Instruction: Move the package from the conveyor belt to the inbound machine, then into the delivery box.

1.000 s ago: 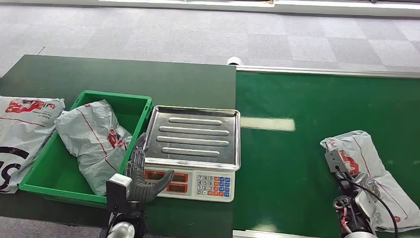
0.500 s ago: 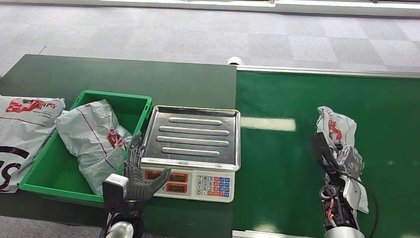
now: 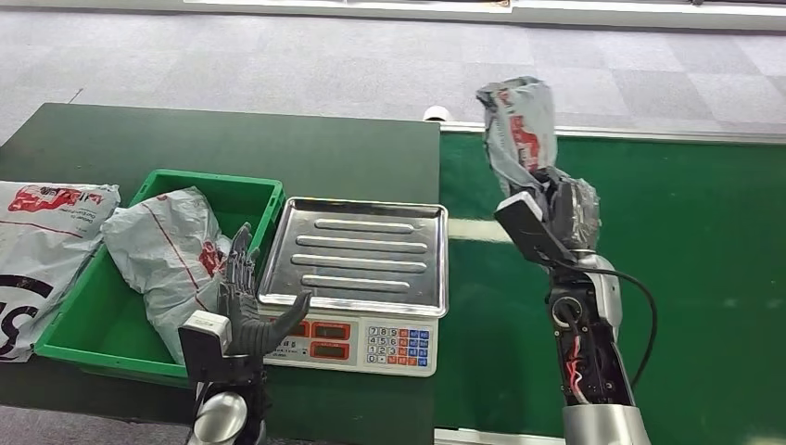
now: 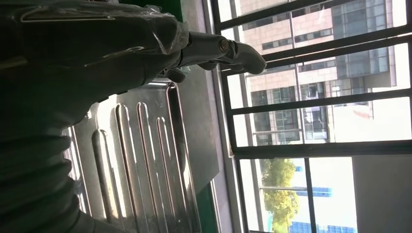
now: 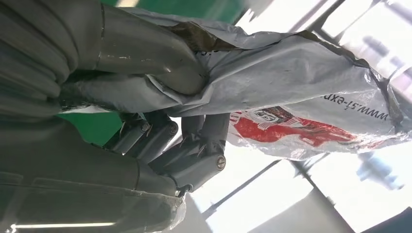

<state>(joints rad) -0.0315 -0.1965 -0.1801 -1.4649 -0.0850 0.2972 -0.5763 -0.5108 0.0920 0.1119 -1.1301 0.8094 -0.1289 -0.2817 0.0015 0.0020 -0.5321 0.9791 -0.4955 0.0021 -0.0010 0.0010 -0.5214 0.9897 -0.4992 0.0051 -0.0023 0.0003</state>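
Off the conveyor belt (image 3: pixel 649 213), right hand (image 3: pixel 565 199) apparently raised package (image 3: pixel 517 130).

The head view is evenly and brightly lit from above, sharp across its width — a pale rectangular glare lies on the conveyor belt (image 3: pixel 612 241) and the scale tray (image 3: pixel 357 255) shines. In the left wrist view the windows (image 4: pixel 316 116) blow out white, leaving the left hand (image 4: pixel 145 53) dark and backlit. The right wrist view is overexposed and blurred behind the package (image 5: pixel 301 97) — the near cover sits in shadow.
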